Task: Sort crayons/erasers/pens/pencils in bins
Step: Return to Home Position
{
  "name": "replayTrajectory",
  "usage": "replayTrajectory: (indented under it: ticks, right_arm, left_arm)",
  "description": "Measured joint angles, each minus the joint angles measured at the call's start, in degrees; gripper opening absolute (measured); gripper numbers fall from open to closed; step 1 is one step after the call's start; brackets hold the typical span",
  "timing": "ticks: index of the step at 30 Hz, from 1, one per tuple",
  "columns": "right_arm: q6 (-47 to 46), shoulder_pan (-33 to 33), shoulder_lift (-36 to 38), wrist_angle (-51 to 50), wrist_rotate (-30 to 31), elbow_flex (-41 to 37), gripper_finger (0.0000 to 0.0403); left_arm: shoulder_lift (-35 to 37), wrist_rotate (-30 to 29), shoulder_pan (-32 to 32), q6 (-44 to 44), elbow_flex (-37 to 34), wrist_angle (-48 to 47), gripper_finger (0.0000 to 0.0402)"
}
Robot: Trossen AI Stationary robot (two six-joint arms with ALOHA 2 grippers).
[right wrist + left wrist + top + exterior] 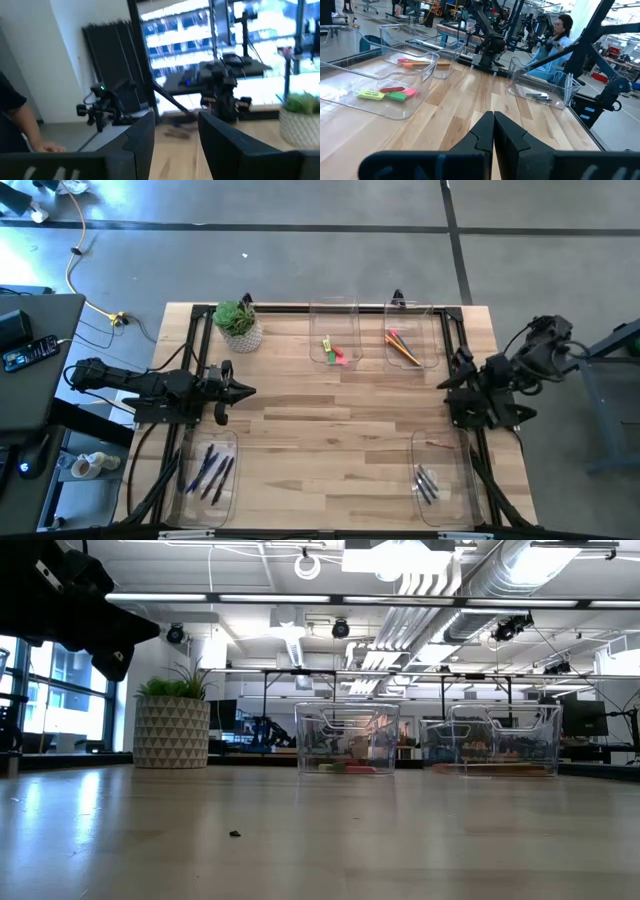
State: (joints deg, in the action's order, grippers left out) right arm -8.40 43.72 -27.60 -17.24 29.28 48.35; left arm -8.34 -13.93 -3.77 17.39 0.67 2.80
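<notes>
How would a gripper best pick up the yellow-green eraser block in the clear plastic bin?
Probably from straight above, pinching its two long sides: the yellow-green eraser lies flat, and the walls of the clear bin block a sideways approach.

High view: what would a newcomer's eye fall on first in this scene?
The dark left hand, shut, and the right hand, open, sit empty at the table's sides. Four clear bins stand on the wood: erasers and pencils in the far two, blue pens and dark sticks in the near two. A potted plant stands at the far left.
</notes>
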Motion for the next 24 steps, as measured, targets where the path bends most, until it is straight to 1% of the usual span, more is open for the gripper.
replayTrajectory:
  ticks: [2, 5, 10, 17, 20, 24]
  right_arm:
    - [2.2, 0.0, 2.4, 5.4, -1.1, -4.5, 0.0144]
    - [4.6, -0.1, 5.6, 12.3, -1.2, -10.9, 0.0144]
    - [4.2, -2.5, 9.5, 17.7, -3.3, -20.5, 0.0144]
    - [3.3, -8.6, 10.0, 28.3, -9.5, -32.1, 0.0144]
    - [3.3, -11.8, 10.0, 31.4, -11.5, -35.3, 0.0144]
    - [2.8, -16.3, 10.0, 32.2, -14.9, -37.8, 0.0144]
  left_arm:
    - [0.0, 0.0, 0.0, 0.0, 0.0, 0.0, 0.0]
    - [0.0, 0.0, 0.0, 0.0, 0.0, 0.0, 0.0001]
    - [0.0, 0.0, 0.0, 0.0, 0.0, 0.0, 0.0]
    - [0.0, 0.0, 0.0, 0.0, 0.0, 0.0, 0.0001]
    - [0.0, 0.0, 0.0, 0.0, 0.0, 0.0, 0.0001]
    - [0.0, 0.0, 0.0, 0.0, 0.0, 0.0, 0.0001]
